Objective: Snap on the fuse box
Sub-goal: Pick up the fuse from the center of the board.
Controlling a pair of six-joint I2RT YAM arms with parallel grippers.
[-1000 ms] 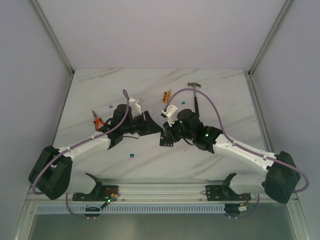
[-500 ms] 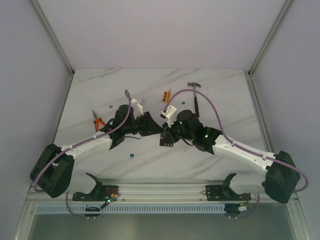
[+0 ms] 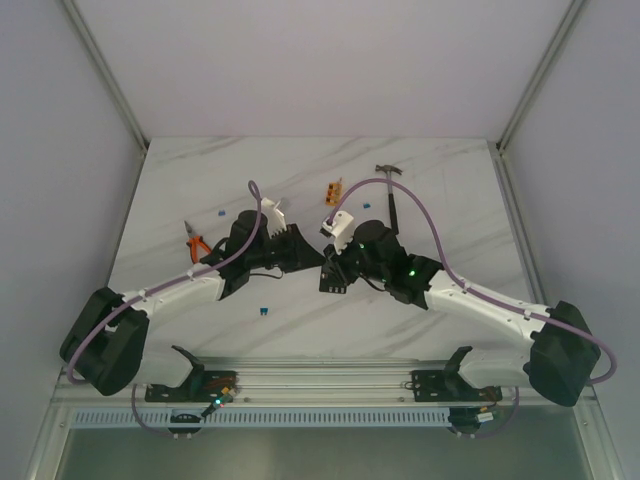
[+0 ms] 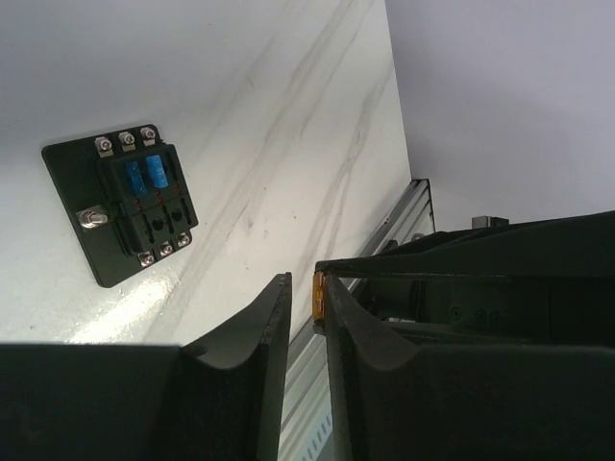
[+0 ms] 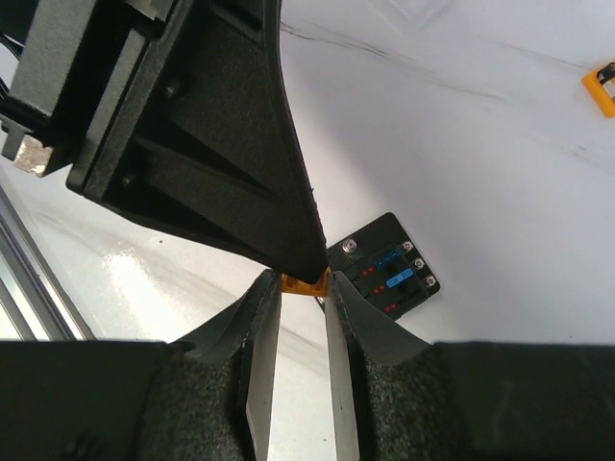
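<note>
The fuse box (image 3: 333, 279), a small black square box with blue fuses on top, lies on the white table below where my two grippers meet. It also shows in the left wrist view (image 4: 120, 206) and the right wrist view (image 5: 389, 277). My right gripper (image 5: 306, 288) is shut on a small orange fuse (image 5: 306, 283), held at its fingertips above the box. My left gripper (image 4: 303, 307) has its jaws a narrow gap apart. The orange fuse (image 4: 319, 295) touches only its right finger (image 4: 351, 327). In the top view the left gripper (image 3: 316, 251) and right gripper (image 3: 329, 262) touch tip to tip.
A hammer (image 3: 392, 188) lies at the back right. A small orange block (image 3: 332, 192) sits behind the grippers and shows in the right wrist view (image 5: 601, 88). Orange-handled pliers (image 3: 196, 241) lie at the left. A loose blue fuse (image 3: 262, 309) lies near the front rail (image 3: 320, 385).
My left gripper narrowed its jaws at the right gripper's tips. The right arm and the fuse box have barely moved.
</note>
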